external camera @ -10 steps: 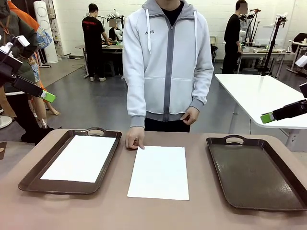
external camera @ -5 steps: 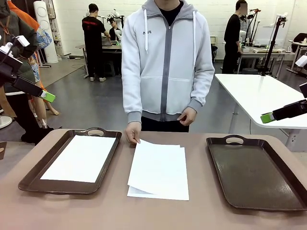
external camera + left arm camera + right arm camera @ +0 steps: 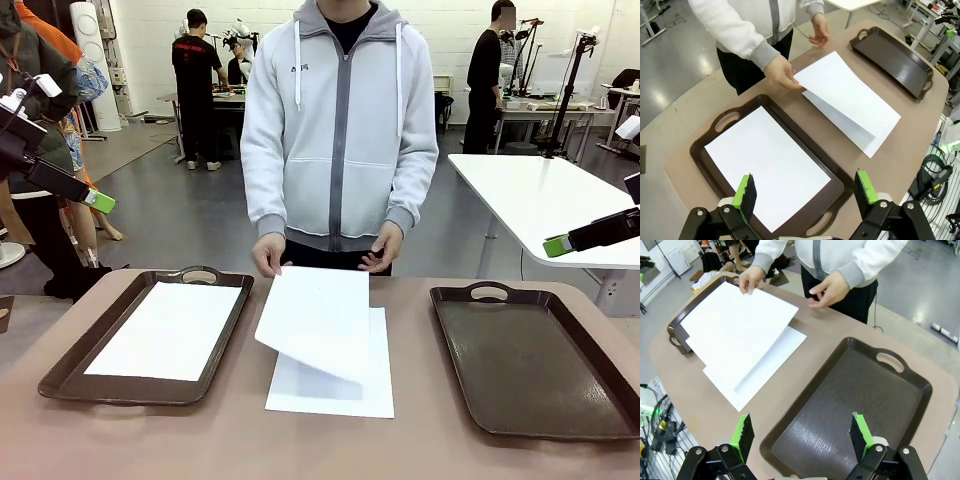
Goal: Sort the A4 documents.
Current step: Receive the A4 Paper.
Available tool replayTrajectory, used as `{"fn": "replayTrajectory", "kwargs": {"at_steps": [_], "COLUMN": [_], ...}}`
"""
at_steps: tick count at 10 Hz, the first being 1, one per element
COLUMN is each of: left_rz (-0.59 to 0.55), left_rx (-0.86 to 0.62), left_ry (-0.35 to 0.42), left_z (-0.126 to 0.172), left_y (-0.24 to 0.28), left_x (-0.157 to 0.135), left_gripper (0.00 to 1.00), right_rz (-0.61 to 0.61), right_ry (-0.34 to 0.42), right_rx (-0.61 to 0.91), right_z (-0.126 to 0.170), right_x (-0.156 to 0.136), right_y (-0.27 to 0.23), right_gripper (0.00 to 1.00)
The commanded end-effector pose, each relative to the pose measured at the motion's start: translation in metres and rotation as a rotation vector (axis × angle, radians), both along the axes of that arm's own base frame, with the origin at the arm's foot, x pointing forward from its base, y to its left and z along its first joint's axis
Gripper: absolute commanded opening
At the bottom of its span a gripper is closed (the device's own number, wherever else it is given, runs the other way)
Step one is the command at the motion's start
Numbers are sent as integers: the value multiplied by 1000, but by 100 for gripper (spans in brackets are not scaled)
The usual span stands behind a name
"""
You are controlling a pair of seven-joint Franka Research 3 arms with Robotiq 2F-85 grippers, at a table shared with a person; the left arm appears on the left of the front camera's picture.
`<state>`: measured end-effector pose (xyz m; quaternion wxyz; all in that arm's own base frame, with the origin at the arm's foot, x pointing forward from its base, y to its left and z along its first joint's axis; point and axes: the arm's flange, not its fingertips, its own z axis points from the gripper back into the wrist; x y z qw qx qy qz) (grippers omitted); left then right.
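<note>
Several A4 documents lie as a white stack [image 3: 335, 395] at the table's middle. A person's hand [image 3: 268, 255] holds the top sheet [image 3: 320, 315] by its far edge, raised off the stack and tilted; the same sheet [image 3: 740, 325] shows in the right wrist view. Another white sheet [image 3: 170, 330] lies flat in the left dark brown tray [image 3: 70, 375]. My left gripper [image 3: 100, 201] hangs open, high off the table's left edge, above that tray's sheet [image 3: 765, 160]. My right gripper [image 3: 557, 245] hangs open at the right, above the bare right tray [image 3: 840, 405].
The right dark brown tray [image 3: 530, 365] holds nothing. The person stands at the table's far edge, the other hand [image 3: 383, 255] hovering near the stack. A white table [image 3: 540, 200] stands behind at the right. Bare tabletop [image 3: 300, 445] runs along the near edge.
The person's hand went from pressing beside the stack to pinching the top sheet, and has lifted its far edge higher and toward the left. Both grippers stayed put.
</note>
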<state>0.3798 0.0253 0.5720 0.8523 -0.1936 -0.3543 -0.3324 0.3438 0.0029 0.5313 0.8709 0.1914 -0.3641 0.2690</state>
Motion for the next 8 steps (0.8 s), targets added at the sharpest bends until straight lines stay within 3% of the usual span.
{"fn": "replayTrajectory", "kwargs": {"at_steps": [1, 8], "left_rz": [-8, -8], "left_rx": [11, 11], "left_ry": [-8, -8], "left_z": [-1, -1], "left_y": [0, 0], "left_x": [0, 0], "left_gripper": [100, 100], "right_rz": [9, 9], "right_ry": [5, 5], "right_rx": [16, 16], "right_z": [-2, -2], "right_x": [1, 1], "right_y": [0, 0], "right_gripper": [100, 100]}}
